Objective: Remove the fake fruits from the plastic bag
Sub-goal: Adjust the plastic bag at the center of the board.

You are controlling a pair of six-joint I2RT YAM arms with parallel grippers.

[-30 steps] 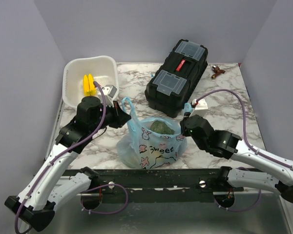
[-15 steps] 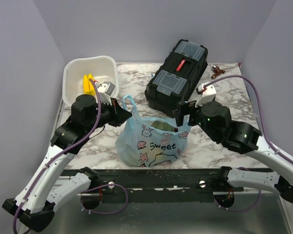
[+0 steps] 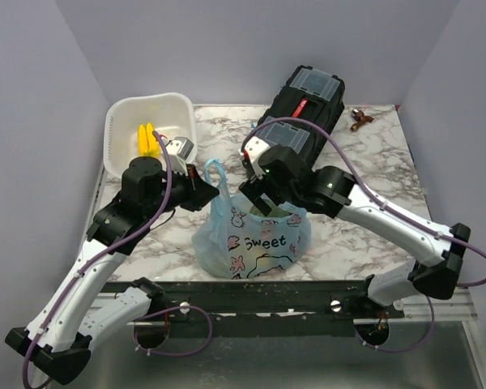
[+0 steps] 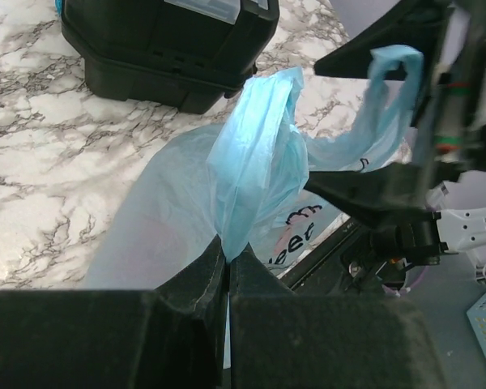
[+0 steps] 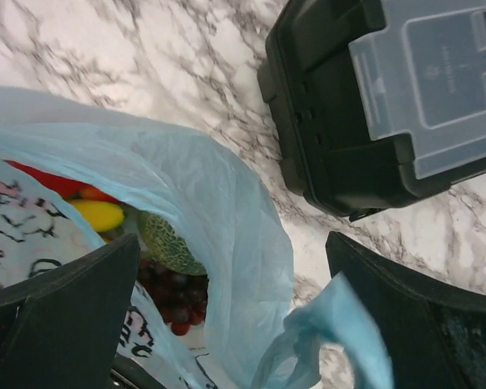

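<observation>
Since a second ago, a swing of the right gripper (image 3: 257, 203) leftward, from the right flank of the plastic bag (image 3: 255, 243) to a spot over its mouth, just in front of the black toolbox (image 3: 306, 104). Jaws there gone from nearly closed to wide apart. No shift worth telling in the left gripper (image 3: 211, 190): same place, same clamp.

Right jaws wide open, holding nothing, with one finger to each side of the bag's opening in the right wrist view. Between those fingers, the bag's right handle loop (image 5: 340, 324), hanging loose; whether it touches the finger beside it, cannot tell. Left jaws pressed shut on the bag's left handle (image 4: 251, 162), pulled up into a bunched strip.

Plastic bag standing on the marble table (image 3: 381, 154) near the front edge, between the two grippers, mouth upward. Fake fruits (image 5: 97, 215) all down inside it:
- a red fruit (image 5: 57, 185) against the far wall
- a yellow-orange one just beside it
- a green netted piece (image 5: 170, 243)
- a dark red grape bunch (image 5: 174, 312) lowest

At far left, a white basin (image 3: 121, 121) with two yellow ridged sticks (image 3: 148, 139) in it. At the far right corner, a small brown thing (image 3: 359, 119), too small to tell.
</observation>
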